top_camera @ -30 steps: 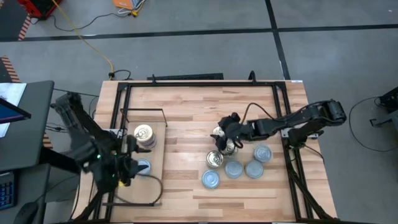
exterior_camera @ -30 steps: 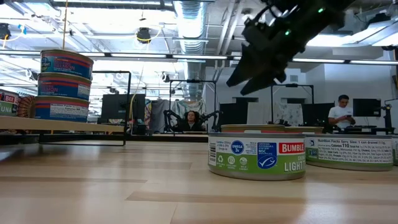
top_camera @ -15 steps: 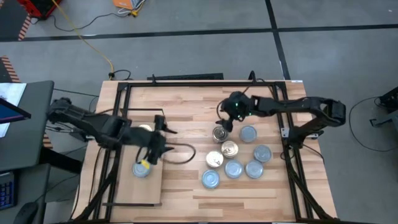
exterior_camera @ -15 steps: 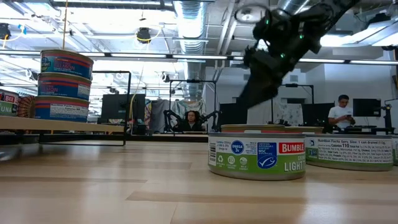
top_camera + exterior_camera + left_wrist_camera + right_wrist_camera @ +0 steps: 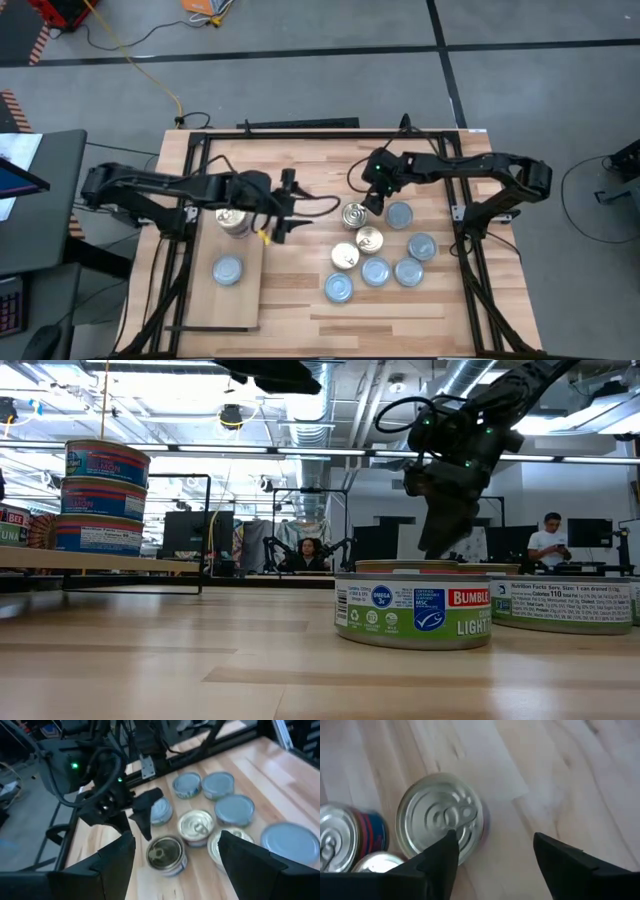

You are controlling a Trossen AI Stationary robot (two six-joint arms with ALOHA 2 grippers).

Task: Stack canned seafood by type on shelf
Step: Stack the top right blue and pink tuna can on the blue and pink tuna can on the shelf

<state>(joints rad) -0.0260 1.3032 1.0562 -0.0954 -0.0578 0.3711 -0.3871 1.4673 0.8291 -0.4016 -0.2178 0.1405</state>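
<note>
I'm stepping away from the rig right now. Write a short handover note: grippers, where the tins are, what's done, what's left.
Left gripper: open, empty, over the table just right of the shelf, pointing toward the loose tins.
Right gripper: open, empty, just above the gold-top tin nearest it, not yet gripping.
Done: a stack of three gold-top tins stands on the shelf near the wire frame; one blue-top tin lies flat on the shelf in front of it.
Left: eight loose tins right of centre on the table, three gold-top, five blue-top, to be moved and stacked by type.
</note>
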